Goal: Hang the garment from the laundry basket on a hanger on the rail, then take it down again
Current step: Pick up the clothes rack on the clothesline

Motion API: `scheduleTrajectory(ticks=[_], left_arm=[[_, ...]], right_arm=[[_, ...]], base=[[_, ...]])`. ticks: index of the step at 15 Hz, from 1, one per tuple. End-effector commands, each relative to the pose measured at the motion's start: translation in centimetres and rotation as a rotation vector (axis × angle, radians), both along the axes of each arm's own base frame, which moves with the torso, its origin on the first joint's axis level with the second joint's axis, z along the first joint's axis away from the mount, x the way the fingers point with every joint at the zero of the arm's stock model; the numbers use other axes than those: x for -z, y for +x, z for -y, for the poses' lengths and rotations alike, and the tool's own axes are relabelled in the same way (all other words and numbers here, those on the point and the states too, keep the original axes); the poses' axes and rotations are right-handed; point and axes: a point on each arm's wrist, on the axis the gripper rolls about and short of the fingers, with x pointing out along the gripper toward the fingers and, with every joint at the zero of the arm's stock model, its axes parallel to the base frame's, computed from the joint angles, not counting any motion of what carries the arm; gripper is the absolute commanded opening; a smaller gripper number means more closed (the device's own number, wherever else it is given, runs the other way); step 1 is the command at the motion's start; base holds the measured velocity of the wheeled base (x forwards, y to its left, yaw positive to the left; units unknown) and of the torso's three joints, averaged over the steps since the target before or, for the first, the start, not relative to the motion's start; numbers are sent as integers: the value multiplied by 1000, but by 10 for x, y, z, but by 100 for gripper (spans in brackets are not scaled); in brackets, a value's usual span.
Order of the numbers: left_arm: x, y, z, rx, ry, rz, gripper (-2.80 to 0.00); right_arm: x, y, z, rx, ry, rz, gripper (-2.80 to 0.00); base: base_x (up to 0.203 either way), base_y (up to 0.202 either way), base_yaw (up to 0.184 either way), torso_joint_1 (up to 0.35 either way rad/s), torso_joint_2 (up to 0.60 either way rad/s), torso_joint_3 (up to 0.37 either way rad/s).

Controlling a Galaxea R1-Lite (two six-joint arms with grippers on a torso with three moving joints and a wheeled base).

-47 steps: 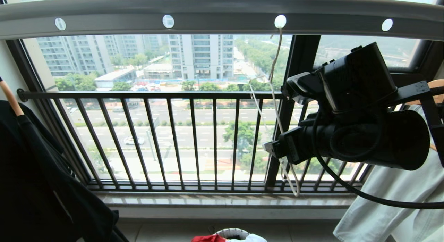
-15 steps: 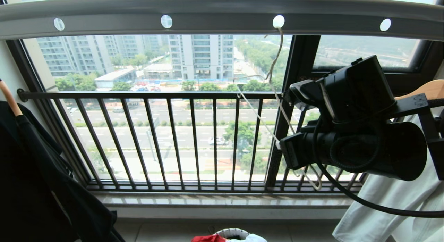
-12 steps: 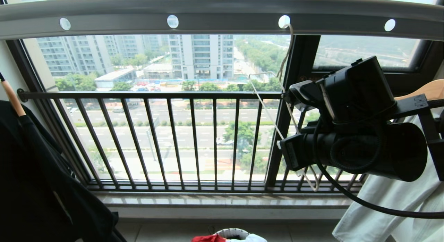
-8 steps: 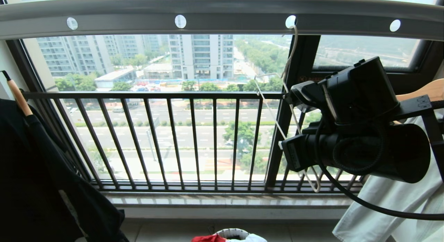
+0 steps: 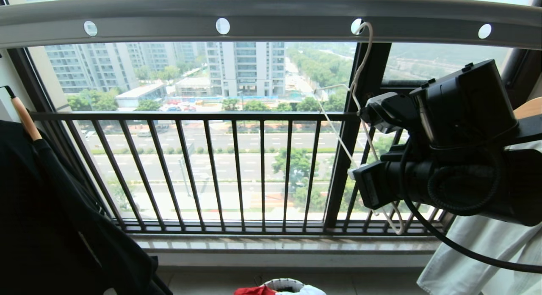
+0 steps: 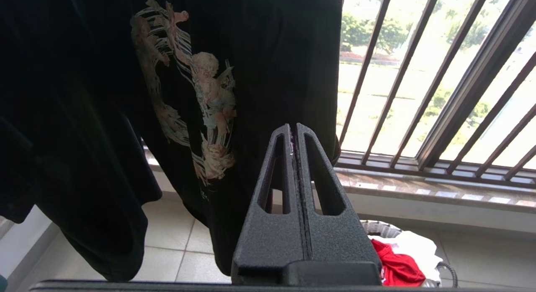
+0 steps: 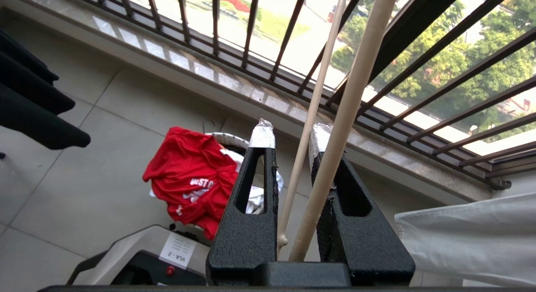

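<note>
1. Your right gripper (image 7: 289, 135) is up at the right end of the rail (image 5: 271, 15), in front of the window railing (image 5: 190, 168). Its fingers stand a little apart, with two wires of the hanger (image 7: 347, 99) running between them. The thicker wire lies against one finger (image 7: 320, 141); whether the fingers actually pinch it cannot be told.
2. The hanger's hook sits in the third white hole along the rail, counting from the left end. The hanger hangs tilted from there down past the gripper (image 5: 358, 176) toward the sill.
3. The red shirt (image 7: 190, 179) is not on the hanger. It lies crumpled over the rim of the basket (image 5: 283, 283) on the tiled floor below the sill, with some white cloth beside it in the basket.
4. Your left gripper (image 6: 294, 135) is low, with its fingers pressed together on nothing, pointing at the black shirt (image 6: 176, 95) that hangs at the left end of the rail.
5. A pale cloth (image 5: 487, 252) hangs at the far right, below the right arm.
</note>
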Motion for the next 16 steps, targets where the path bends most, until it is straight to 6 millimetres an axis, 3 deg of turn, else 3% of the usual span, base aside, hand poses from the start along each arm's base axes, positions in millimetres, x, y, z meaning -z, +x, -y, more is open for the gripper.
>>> scheduleTrajectory(ticks=[1,10,16], left_arm=[[0,0,0,-1,-1,0,-280],[0,0,0,-1,-1,0,-280],[0,0,0,-1,-1,-1,-280]], right_arm=[[-7,-11,6,-12,7,24,-280],[-21,-51,12,-120,32,76,-280],[-21,-87,46,-164,50,112,-280]], base=[[0,0,0,0,0,0],[0,0,0,0,0,0],[0,0,0,0,0,0]])
